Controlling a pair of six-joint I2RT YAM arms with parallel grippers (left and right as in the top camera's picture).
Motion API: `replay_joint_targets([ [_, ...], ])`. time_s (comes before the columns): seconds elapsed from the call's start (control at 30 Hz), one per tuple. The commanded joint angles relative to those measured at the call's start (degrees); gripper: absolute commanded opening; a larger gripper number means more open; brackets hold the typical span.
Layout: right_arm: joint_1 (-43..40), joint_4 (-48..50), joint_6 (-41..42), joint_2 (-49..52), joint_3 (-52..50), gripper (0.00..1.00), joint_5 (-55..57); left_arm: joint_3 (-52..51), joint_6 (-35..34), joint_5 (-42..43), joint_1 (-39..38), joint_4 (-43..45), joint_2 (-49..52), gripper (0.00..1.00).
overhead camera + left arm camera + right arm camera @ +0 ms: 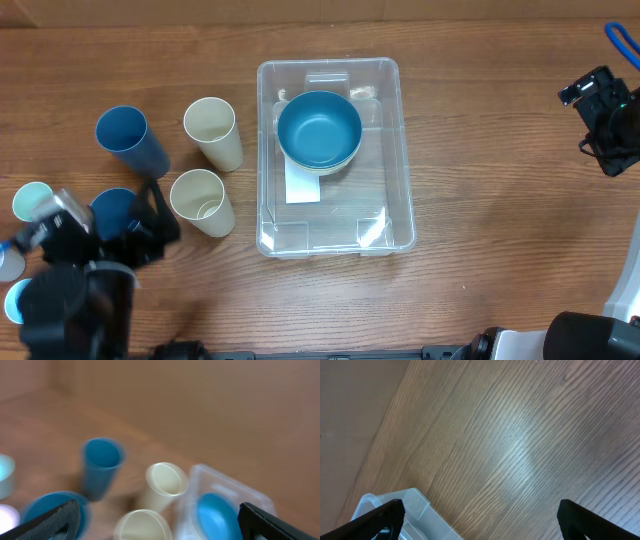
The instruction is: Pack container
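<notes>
The clear rectangular container (335,225) sits mid-table with a white label on its base and a blue bowl (319,130) inside its far half. It also shows in the left wrist view (250,491) and as a corner in the right wrist view (415,505). Two cream cups (211,130) (200,200) and a blue cup (128,138) stand left of it. My left gripper (140,225) is open and empty beside the near cream cup (142,525), over another blue cup (112,208). My right gripper (600,95) is open and empty at the far right.
Pale blue cups or bowls (32,200) stand at the far left edge, partly hidden by my left arm. A blue cable (620,45) lies at the top right corner. Bare wood table lies between the container and the right arm.
</notes>
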Motion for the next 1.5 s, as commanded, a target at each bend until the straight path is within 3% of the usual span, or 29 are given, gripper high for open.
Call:
replay_joint_targets([
  [0.0, 0.3, 0.3, 0.2, -0.2, 0.8, 1.00, -0.2, 12.7, 5.4, -13.0, 1.7, -5.0, 18.0, 1.00],
  [0.13, 0.3, 0.3, 0.2, -0.2, 0.8, 1.00, -0.2, 28.9, 8.8, -8.7, 9.0, -18.0, 35.2, 1.00],
  [0.2, 0.3, 0.3, 0.2, -0.2, 0.8, 1.00, -0.2, 31.0, 11.4, -8.5, 9.1, -21.7, 39.1, 1.00],
  [0.3, 0.3, 0.3, 0.2, -0.2, 0.8, 1.00, -0.2, 31.0, 2.1, -14.1, 12.9, -24.9, 42.8, 1.00],
  [0.43, 0.3, 0.3, 0.2, -0.2, 0.8, 1.00, -0.2, 31.0, -1.0, 0.8, 34.5, -27.2, 50.3, 1.00],
  [0.57, 0.3, 0.3, 0.2, -0.2, 0.8, 1.00, -0.2, 31.0, -1.2, 6.5, 48.8, -24.3, 56.8, 1.00],
  [0.8, 0.3, 0.3, 0.2, -0.2, 0.8, 1.00, -0.2, 31.0, 1.0, 3.0, 53.4, -16.4, 66.8, 1.00],
  [0.97, 0.3, 0.3, 0.2, -0.2, 0.8, 1.00, -0.2, 31.0, 1.0, 3.1, 60.8, -13.5, 71.8, 1.00],
  [1.13, 0.3, 0.3, 0.2, -0.2, 0.8, 1.00, -0.2, 31.0, 2.8, 3.3, 65.5, -13.8, 78.1, 0.88],
  [1.37, 0.3, 0.3, 0.2, -0.2, 0.8, 1.00, -0.2, 31.0, 7.1, 10.1, 65.0, -5.7, 85.0, 0.75],
  [1.47, 0.3, 0.3, 0.2, -0.2, 0.8, 1.00, -0.2, 31.0, 8.4, 12.4, 64.8, -3.7, 86.8, 0.50],
])
